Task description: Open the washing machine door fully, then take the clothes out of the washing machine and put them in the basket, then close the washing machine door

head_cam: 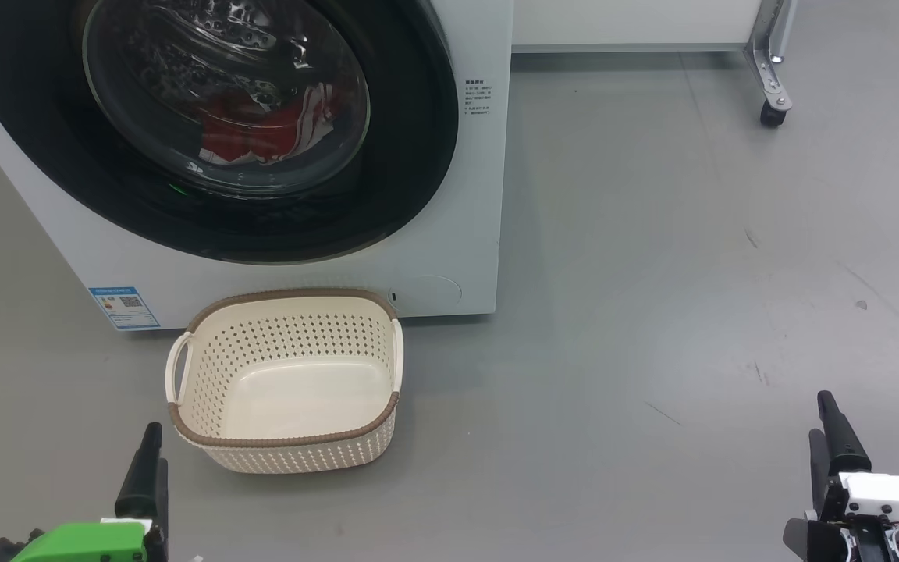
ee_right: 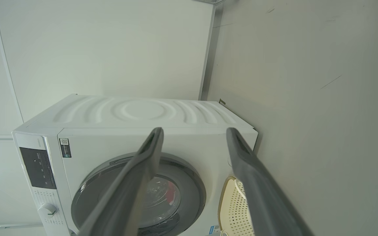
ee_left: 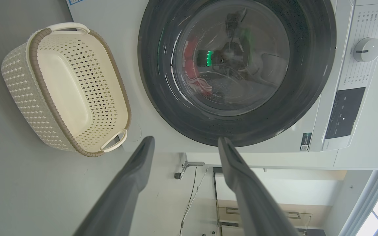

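The white washing machine (head_cam: 449, 234) stands at the upper left of the head view. Its door (head_cam: 418, 156), with a black rim and a glass bowl, is shut. Red clothes (head_cam: 262, 133) with white stripes lie behind the glass, also seen as clothes (ee_left: 191, 67) in the left wrist view. The cream basket (head_cam: 293, 457) sits on the floor just before the machine, with nothing in it. My left gripper (head_cam: 150, 445) is low beside the basket's near left corner, open (ee_left: 186, 141). Far to the right, my right gripper (head_cam: 820, 417) is open too (ee_right: 195, 131), holding nothing.
A metal leg on a caster (head_cam: 771, 86) stands at the back right. The machine's control panel and knob (ee_left: 367, 49) sit along its top. Bare grey floor (head_cam: 652, 312) stretches between the basket and my right gripper.
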Robot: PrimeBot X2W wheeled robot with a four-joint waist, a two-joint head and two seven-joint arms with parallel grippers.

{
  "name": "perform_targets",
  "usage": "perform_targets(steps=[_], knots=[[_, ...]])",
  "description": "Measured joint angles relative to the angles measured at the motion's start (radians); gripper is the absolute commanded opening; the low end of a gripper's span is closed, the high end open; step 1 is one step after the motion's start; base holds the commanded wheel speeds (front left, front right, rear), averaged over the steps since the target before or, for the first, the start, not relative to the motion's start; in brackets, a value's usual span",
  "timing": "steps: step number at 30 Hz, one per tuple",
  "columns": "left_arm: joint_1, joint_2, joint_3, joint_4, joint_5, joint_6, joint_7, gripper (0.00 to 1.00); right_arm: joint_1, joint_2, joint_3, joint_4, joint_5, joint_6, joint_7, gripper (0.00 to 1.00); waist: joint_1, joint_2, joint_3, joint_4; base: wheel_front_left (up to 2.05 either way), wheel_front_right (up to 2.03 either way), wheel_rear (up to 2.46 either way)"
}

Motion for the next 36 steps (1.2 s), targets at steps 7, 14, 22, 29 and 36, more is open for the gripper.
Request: perform_targets(steps=[7, 14, 22, 29, 36], knots=[[0.000, 0.006, 0.002, -0.031, 0.016, 0.000, -0.030, 1.00, 0.000, -0.001, -0.003, -0.045, -0.051, 0.000, -0.024, 1.00, 0.0000, 0.0000, 0.000, 0.001, 0.00, 0.00, 0.00], [0.000, 0.020, -0.002, -0.060, 0.030, 0.000, -0.053, 1.00, 0.000, -0.002, 0.017, -0.095, -0.151, -0.010, -0.050, 1.00, 0.0000, 0.0000, 0.000, 0.004, 0.00, 0.00, 0.00], [-0.001, 0.053, -0.023, -0.106, 0.094, 0.000, -0.090, 1.00, 0.000, -0.007, 0.046, -0.164, -0.253, -0.028, -0.076, 1.00, 0.0000, 0.0000, 0.000, 0.010, 0.00, 0.00, 0.00], [-0.001, 0.072, -0.046, -0.131, 0.147, 0.000, -0.121, 1.00, 0.000, -0.009, 0.063, -0.219, -0.345, -0.063, -0.099, 1.00, 0.0000, 0.0000, 0.000, 0.014, 0.00, 0.00, 0.00], [-0.001, 0.100, -0.078, -0.156, 0.219, -0.001, -0.150, 1.00, 0.000, -0.013, 0.106, -0.263, -0.455, -0.091, -0.125, 1.00, 0.0000, 0.0000, 0.000, 0.015, 0.00, 0.00, 0.00]])
